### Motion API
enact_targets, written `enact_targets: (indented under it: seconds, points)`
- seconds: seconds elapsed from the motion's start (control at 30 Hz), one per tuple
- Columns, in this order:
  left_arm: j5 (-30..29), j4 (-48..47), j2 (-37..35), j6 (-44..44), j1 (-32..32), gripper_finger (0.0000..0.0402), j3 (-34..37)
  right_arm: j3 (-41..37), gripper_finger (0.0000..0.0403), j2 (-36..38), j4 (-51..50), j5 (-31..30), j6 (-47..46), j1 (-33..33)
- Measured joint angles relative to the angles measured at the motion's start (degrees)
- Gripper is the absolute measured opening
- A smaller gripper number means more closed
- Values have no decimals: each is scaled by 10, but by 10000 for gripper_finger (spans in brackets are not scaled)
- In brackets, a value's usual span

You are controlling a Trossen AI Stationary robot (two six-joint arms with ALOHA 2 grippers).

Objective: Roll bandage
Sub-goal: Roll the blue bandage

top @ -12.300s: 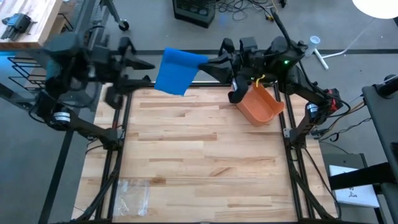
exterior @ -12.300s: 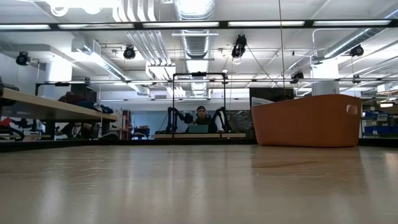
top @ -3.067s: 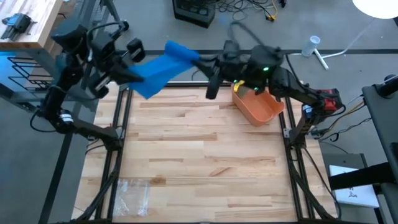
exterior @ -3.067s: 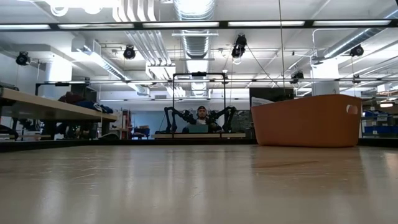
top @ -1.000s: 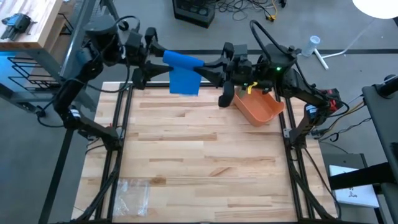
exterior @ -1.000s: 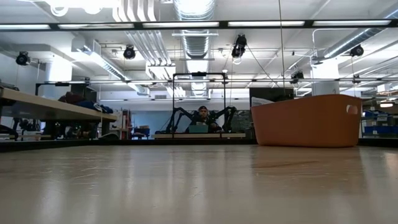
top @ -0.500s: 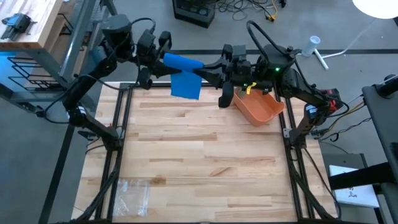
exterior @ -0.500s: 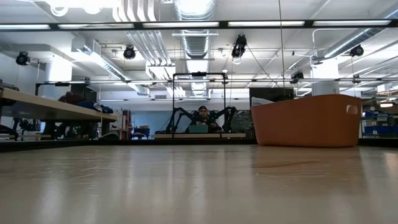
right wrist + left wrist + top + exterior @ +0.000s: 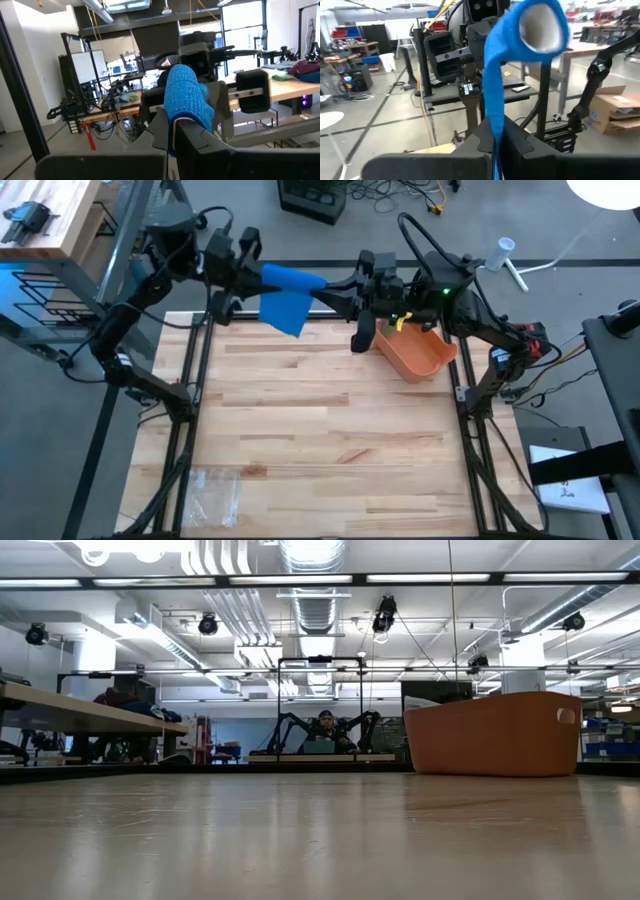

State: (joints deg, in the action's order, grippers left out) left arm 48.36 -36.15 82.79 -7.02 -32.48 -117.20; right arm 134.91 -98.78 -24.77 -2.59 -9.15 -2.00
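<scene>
The blue bandage (image 9: pixel 290 290) hangs in the air above the table's far edge. It is partly rolled: the roll (image 9: pixel 540 27) shows its white core, and a loose strip (image 9: pixel 490 90) runs off it. My right gripper (image 9: pixel 326 292) comes from the table's right and is shut on the roll (image 9: pixel 186 97). My left gripper (image 9: pixel 252 276) faces it from the left and is shut on the strip. A loose flap (image 9: pixel 283 312) sags toward the near side. Neither gripper shows in the low view. My left gripper pinches the loose strip (image 9: pixel 494 131) between its two fingers, level, coming from the table's left. The strip runs straight from the fingers up to the roll, clear of the table. My right gripper pinches the roll's near end (image 9: pixel 180 116) between its two fingers, level, coming from the table's right. The roll lies along the fingers, pointing toward the left arm, lifted clear of the table.
An orange bin (image 9: pixel 418 352) stands at the table's far right, below the right arm, and also shows in the low view (image 9: pixel 495 733). A clear plastic bag (image 9: pixel 215 490) lies near the near left corner. The wooden tabletop (image 9: pixel 320 430) lies bare between them.
My left gripper has shut on the bandage's loose strip while staying beside the roll. The hanging flap has swung a little toward the table's left. The roll has stayed where it was.
</scene>
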Motion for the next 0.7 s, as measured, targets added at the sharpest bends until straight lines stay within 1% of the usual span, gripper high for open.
enact_targets:
  seconds: [0.1, 0.2, 0.5, 0.7]
  points:
    - [-38, -31, -7, -25, -1, 0, 0, 0, 3, 1, 1, 0, 0, 0]
    - [-48, -45, -7, -34, -2, 0, 0, 0, 3, 3, 1, 0, -3, 0]
    - [-43, -56, -1, -27, 2, 0, 3, 0, 3, 4, 13, -8, 4, 0]
    - [-18, -68, -8, -6, 9, 0, 4, 0, 3, 4, 14, -64, 65, 0]
